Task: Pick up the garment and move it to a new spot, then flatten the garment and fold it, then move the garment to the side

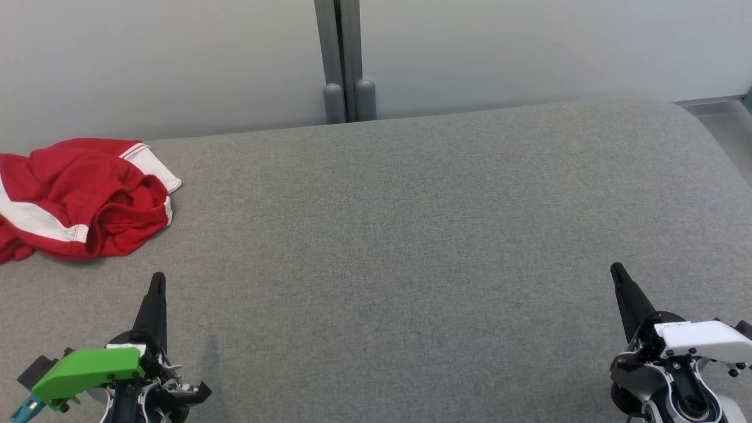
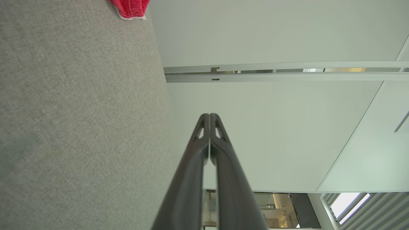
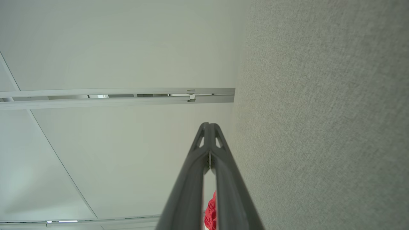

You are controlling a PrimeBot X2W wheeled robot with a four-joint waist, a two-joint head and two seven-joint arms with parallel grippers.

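One crumpled red garment (image 1: 76, 197) (white-trimmed) lies far left on the grey surface (image 1: 411, 235); two grippers, left (image 1: 157, 281) and right (image 1: 616, 270), are pinched together, empty.

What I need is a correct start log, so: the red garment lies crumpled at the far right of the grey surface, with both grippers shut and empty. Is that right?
Not quite. The head view shows the red garment crumpled at the far left of the grey surface, ahead of the left gripper, not at the right. The rest holds: the left gripper and the right gripper are both shut and empty.
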